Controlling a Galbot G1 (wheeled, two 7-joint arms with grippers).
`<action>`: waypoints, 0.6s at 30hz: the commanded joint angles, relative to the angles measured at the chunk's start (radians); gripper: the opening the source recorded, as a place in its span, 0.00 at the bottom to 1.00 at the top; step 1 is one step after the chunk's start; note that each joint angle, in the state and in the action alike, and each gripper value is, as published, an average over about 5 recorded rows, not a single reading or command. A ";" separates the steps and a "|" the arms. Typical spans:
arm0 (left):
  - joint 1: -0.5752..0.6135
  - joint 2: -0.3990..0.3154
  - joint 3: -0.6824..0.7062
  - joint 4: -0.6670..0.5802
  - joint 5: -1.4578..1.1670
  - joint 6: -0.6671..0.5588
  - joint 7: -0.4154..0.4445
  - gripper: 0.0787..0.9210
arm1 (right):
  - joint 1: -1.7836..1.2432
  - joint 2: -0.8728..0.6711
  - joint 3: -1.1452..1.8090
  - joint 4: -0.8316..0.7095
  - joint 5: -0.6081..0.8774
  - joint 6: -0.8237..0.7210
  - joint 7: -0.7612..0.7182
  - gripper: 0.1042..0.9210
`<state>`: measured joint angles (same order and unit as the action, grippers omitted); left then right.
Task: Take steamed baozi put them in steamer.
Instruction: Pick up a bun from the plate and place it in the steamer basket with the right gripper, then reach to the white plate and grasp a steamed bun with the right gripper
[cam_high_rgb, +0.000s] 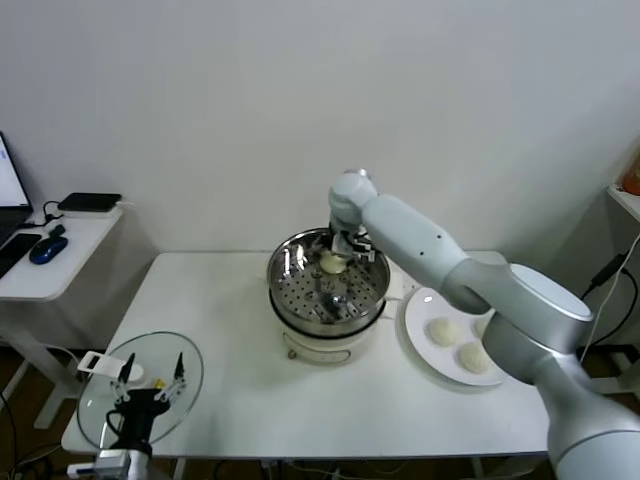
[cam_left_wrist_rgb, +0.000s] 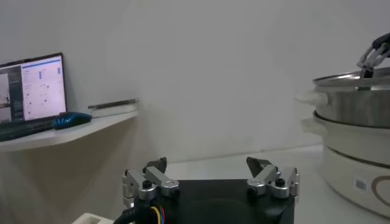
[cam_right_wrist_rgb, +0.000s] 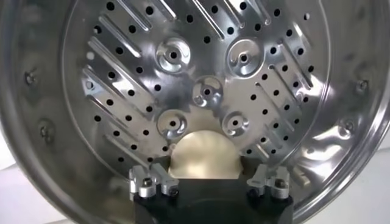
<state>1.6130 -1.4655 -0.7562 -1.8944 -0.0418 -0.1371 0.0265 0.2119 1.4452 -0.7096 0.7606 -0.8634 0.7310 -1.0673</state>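
The steamer (cam_high_rgb: 296, 290) is a shiny steel basket with a perforated bottom on a cream-white cooker base at the table's middle. My right gripper (cam_high_rgb: 334, 262) is over the steamer's far side, open around a cream-white baozi (cam_high_rgb: 331, 264). In the right wrist view the baozi (cam_right_wrist_rgb: 204, 157) sits between the fingers (cam_right_wrist_rgb: 152, 179), on the perforated floor (cam_right_wrist_rgb: 207, 73). Three more baozi (cam_high_rgb: 445, 331) lie on a white plate (cam_high_rgb: 418, 318) right of the steamer. My left gripper (cam_high_rgb: 150, 385) is parked open and empty at the table's front left; its view shows the steamer (cam_left_wrist_rgb: 353, 100) far off.
A round glass lid (cam_high_rgb: 105, 400) lies flat on the table's front-left corner, under the left gripper. A side desk (cam_high_rgb: 60, 255) with a mouse and a dark device stands to the left. A wall runs behind the table.
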 joint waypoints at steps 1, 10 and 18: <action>0.002 -0.002 -0.002 -0.002 0.002 0.000 -0.001 0.88 | 0.005 -0.004 0.009 0.006 0.011 0.019 -0.012 0.88; 0.009 -0.009 -0.006 -0.017 0.012 0.010 0.001 0.88 | 0.231 -0.162 -0.247 0.182 0.520 -0.034 -0.167 0.88; 0.003 -0.020 0.003 -0.035 0.031 0.020 0.002 0.88 | 0.477 -0.413 -0.483 0.297 0.880 -0.159 -0.205 0.88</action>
<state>1.6183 -1.4815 -0.7566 -1.9169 -0.0216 -0.1229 0.0279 0.4604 1.2472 -0.9567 0.9366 -0.3916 0.6685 -1.2044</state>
